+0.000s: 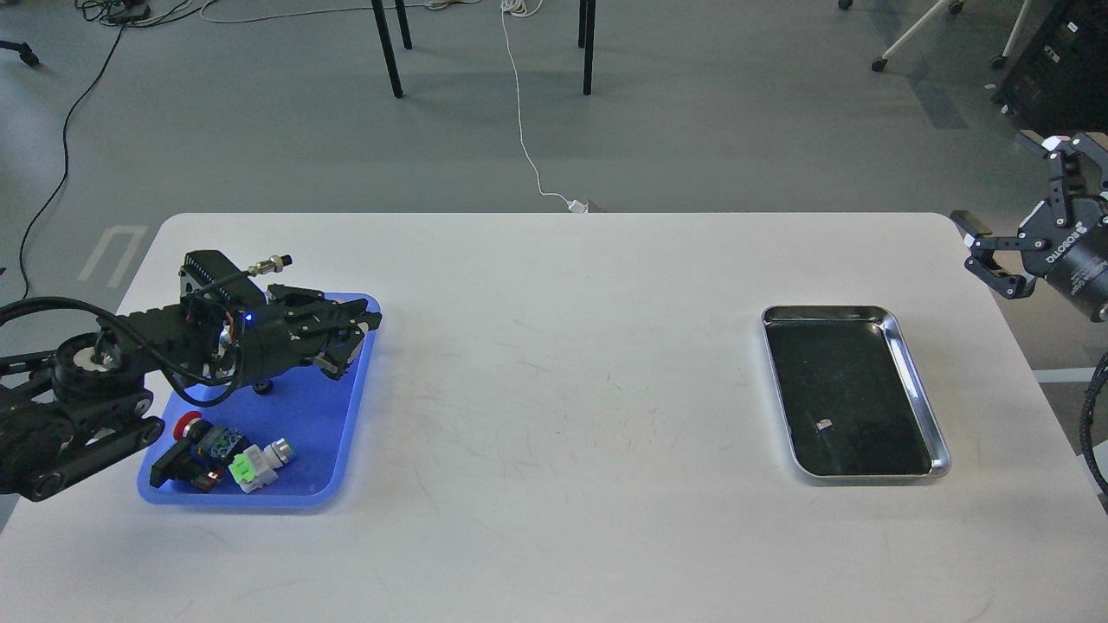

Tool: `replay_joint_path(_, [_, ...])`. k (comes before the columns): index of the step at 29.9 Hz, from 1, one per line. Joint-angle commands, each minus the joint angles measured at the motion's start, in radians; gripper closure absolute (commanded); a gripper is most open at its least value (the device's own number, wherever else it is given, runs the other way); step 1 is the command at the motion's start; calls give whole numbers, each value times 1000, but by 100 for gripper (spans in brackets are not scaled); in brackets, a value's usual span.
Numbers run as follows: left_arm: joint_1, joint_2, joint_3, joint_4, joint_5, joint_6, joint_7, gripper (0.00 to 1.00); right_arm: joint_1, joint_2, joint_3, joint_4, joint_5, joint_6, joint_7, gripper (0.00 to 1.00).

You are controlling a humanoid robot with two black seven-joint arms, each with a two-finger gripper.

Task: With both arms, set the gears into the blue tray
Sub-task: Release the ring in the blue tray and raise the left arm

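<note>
The blue tray (322,426) lies at the table's left side. My left gripper (353,336) hangs low over its far right corner, fingers pointing right; they are dark and close together, and I cannot make out anything between them. A tiny black piece (262,387) rests on the tray floor under the arm, too small to tell whether it is a gear. No gear shows on the bare table. My right gripper (1014,197) is held up beyond the table's right edge, open and empty.
Push-button switches, among them a red-capped one (185,427) and a green one (246,465), lie at the near end of the blue tray. A silver metal tray (827,309) with a dark bottom sits at the right. Cables and chair legs are on the floor behind.
</note>
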Motion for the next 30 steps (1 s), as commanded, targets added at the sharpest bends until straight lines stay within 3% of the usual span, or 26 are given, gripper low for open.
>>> replay_joint_path(1, [27, 6, 2, 0, 3, 6, -5, 77, 1, -5, 0, 5, 0, 0, 0, 3])
replay_joint_path(16, [66, 33, 2, 34, 19, 5, -30, 75, -2, -24, 6, 18, 2, 0, 0, 3])
replay_joint_path(21, [89, 35, 2, 37, 15, 8, -34, 68, -2, -25, 8, 22, 0, 0, 0, 3])
replay_joint_path(23, [94, 36, 2, 37, 12, 21, -48, 58, -2, -25, 9, 21, 0, 0, 0, 3])
replay_joint_path(25, [94, 36, 0, 39, 6, 43, -67, 34, -2, -25, 14, 21, 0, 0, 0, 3])
replay_joint_path(30, [85, 33, -31, 40, -77, 84, -68, 14, -1, -19, 86, 21, 0, -34, 0, 3])
